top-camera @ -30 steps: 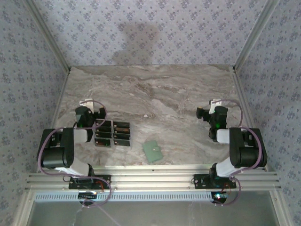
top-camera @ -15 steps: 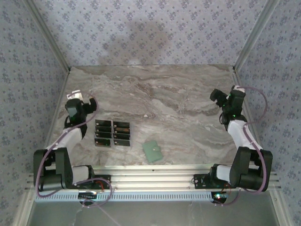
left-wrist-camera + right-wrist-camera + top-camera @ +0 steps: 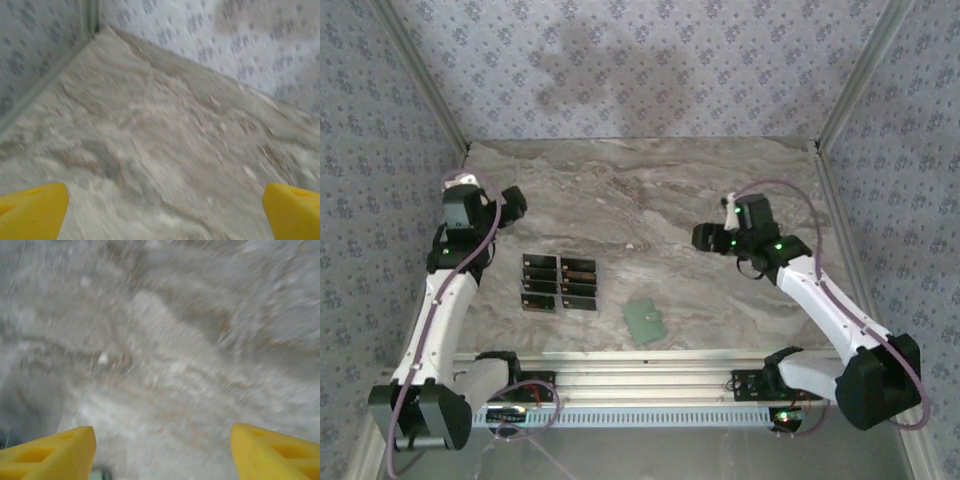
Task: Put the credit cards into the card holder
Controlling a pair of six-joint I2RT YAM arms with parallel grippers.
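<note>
Several black credit cards [image 3: 560, 283] lie flat in two short columns on the left half of the marble table. The pale-green card holder [image 3: 645, 320] lies closed to their right, near the front edge. My left gripper [image 3: 510, 203] hovers behind and left of the cards. Its yellow fingers stand wide apart over bare marble, so the left gripper [image 3: 162, 215] is open and holds nothing. My right gripper [image 3: 705, 238] hangs over the middle of the table, behind and right of the card holder. The right gripper [image 3: 162, 455] is open, with blurred bare marble between its fingers.
Patterned walls [image 3: 650, 70] close the table in at the back and both sides, with metal corner posts [image 3: 420, 80]. An aluminium rail [image 3: 640, 378] runs along the front edge between the arm bases. A pale-green sliver [image 3: 100, 474] shows at the bottom of the right wrist view.
Both arms have unfolded from their tucked pose. The left gripper has moved back and left, away from the cards. The right gripper swung out and then left towards the table's middle.
</note>
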